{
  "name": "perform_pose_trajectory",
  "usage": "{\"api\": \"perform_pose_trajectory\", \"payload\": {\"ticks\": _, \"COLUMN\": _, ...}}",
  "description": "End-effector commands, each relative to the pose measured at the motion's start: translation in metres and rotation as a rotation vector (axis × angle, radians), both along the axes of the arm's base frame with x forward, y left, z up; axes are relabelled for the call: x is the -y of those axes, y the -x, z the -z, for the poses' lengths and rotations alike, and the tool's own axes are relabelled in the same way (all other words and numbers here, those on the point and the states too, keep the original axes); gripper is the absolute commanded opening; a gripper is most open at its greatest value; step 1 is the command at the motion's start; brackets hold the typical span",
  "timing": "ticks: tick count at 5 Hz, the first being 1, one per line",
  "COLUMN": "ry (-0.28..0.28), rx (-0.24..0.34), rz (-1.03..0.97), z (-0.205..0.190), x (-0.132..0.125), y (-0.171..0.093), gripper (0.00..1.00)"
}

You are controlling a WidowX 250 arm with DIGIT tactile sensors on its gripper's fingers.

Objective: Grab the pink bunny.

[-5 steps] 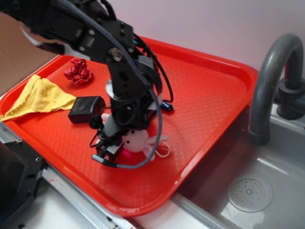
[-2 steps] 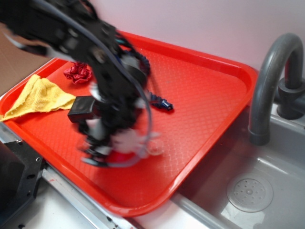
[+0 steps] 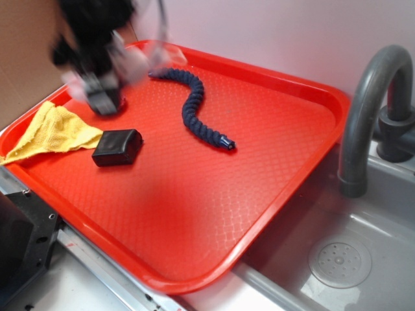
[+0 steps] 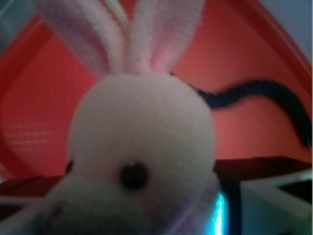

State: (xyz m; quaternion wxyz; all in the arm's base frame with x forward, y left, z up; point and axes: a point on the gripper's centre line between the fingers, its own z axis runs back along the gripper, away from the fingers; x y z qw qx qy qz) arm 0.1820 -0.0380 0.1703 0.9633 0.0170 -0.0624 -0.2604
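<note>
Sink counter against a pale wall

A plain pale wall (image 3: 292, 32) fills the top of the frame. At right, a grey curved faucet (image 3: 366, 103) rises over a steel sink (image 3: 350, 246) with a round drain (image 3: 340, 261) at lower right. A brown board (image 3: 23, 65) stands at upper left. A white counter edge (image 3: 84, 288) runs along the lower left. Light is soft and even.

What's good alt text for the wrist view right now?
Blurred close-up of the pink bunny filling most of the frame, its two long ears pointing up and one dark eye visible, held right against the camera. Behind it lies the red tray, with a dark blue rope curving across the right side.
</note>
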Motion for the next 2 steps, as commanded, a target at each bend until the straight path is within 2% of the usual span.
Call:
{"api": "perform_pose_trajectory", "payload": {"ticks": 1, "ry": 0.07, "rx": 0.163, "rz": -0.51, "z": -0.071, "x": -0.012, "y": 0.03, "gripper": 0.0}}
{"api": "perform_pose_trajectory", "payload": {"ticks": 2, "ry": -0.037, "rx": 0.047, "rz": -0.505, "z": -0.056, "x": -0.009, "y": 0.019, "gripper": 0.07}}
